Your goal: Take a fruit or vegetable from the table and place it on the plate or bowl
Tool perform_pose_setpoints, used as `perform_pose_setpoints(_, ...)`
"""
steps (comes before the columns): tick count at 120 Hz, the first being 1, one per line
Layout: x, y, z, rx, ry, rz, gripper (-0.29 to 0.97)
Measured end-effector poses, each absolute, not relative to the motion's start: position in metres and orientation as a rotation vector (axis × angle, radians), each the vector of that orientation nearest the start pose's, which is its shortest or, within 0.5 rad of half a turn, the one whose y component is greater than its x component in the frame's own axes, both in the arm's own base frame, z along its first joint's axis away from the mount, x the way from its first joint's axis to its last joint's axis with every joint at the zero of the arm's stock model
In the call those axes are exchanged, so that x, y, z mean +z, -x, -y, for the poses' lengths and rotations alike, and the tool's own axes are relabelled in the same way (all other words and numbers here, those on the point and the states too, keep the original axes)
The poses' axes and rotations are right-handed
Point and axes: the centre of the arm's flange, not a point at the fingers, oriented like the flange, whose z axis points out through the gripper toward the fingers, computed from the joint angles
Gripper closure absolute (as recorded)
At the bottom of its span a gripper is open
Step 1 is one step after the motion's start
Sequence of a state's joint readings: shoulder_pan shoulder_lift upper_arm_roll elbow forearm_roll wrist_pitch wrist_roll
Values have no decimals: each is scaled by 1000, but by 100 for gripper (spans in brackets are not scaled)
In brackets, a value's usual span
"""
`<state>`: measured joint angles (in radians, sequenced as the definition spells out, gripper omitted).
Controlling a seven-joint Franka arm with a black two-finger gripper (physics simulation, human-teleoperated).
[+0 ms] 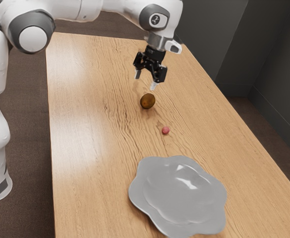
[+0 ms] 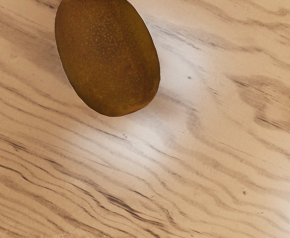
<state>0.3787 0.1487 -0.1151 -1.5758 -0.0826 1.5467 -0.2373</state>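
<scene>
Gripper (image 1: 145, 81): held open, nothing gripped.
Kiwi (image 1: 147, 101): laid on the table (image 1: 85, 129) under it.
Plate (image 1: 177, 196): set well apart.

Berry (image 1: 165, 130) lies between kiwi (image 1: 147, 100) and plate (image 1: 177, 198) (on table (image 1: 85, 124)).

The pale wooden bench (image 1: 85, 124) carried three things, all apart. A brown kiwi (image 1: 147, 101) lay near its middle and a small red fruit (image 1: 165, 130) close by. A grey scalloped plate (image 1: 177, 196) sat at the nearer end.
</scene>
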Motion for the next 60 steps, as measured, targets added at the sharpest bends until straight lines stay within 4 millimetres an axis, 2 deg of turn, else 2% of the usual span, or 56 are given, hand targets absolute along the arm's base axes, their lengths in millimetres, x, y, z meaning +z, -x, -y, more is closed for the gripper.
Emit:
perform_pose_setpoints(8,532,-569,-152,304,3085,928,0)
perform_pose_setpoints(18,523,-573,-174,321,3012,1096,0)
perform_pose_setpoints(26,517,-576,-181,332,2962,1185,0)
perform_pose_setpoints(60,510,-587,-179,244,2820,1368,0)
